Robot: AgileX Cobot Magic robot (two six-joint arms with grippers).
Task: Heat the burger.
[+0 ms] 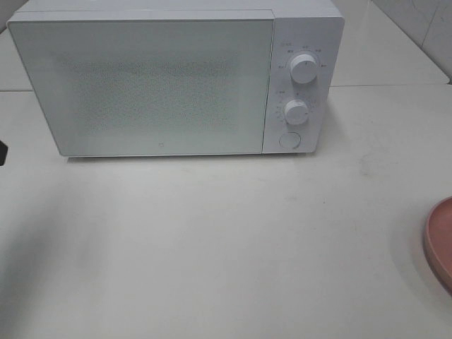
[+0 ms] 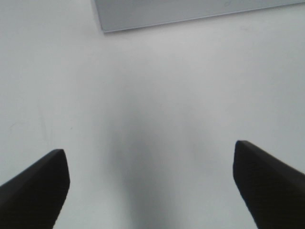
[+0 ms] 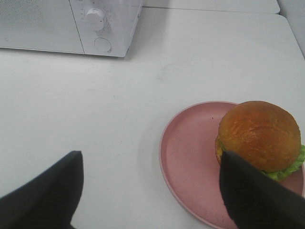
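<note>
Microwave (image 1: 152,85): white, boxy, door shut; door panel flat with a fine speckled mesh pattern behind the glass. It stands at the back of the table.
Controls: two round white ribbed knobs, upper knob (image 1: 304,68) and lower knob (image 1: 296,111), stacked on the panel right of the door; a flat round button (image 1: 289,140) below them.
Table (image 1: 212,247): pale off-white, smooth and matte, with faint scuffs.
Plate (image 3: 190,157): flat, round, matte pink with a low raised rim; it sits on the table near the right edge in the high view, where only a sliver shows.
Burger (image 3: 259,136): on the plate, toward its far-right part in the right wrist view. Glossy golden-brown domed bun, frilly green lettuce showing under it. The patty cannot be made out.
Left gripper (image 2: 152,186): dark fingers spread wide, nothing between them, bare table below; a corner of the microwave lies ahead of it.
Right gripper (image 3: 150,191): dark, finely textured fingers spread wide, holding nothing; one finger (image 3: 257,195) overlaps the burger's near edge in the picture, contact not clear.
</note>
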